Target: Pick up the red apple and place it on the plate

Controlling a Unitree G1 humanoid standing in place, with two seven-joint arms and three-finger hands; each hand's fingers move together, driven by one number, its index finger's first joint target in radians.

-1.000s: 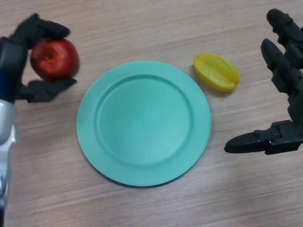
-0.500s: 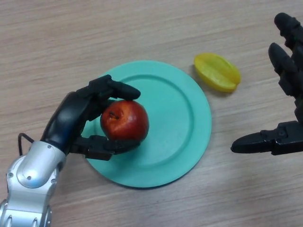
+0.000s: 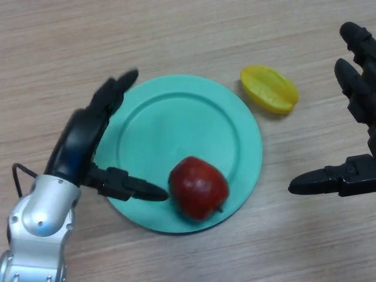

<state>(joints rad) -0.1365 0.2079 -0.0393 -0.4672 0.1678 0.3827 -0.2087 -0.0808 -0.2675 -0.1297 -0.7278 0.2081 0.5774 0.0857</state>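
A: The left hand hangs over the plate, fingers straight; the red apple lies near its front rim.
B: Lift clear without nudging it. The right hand idles, spread, beyond the yellow fruit.

The black right hand at three o'clock runs off the picture's edge. The black left hand covers the round teal plate's nine o'clock rim.

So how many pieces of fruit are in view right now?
2. The red apple lies on the near edge of the green plate, beside the left hand. The yellow fruit sits on the table off the plate's far right. Nothing looks hidden.
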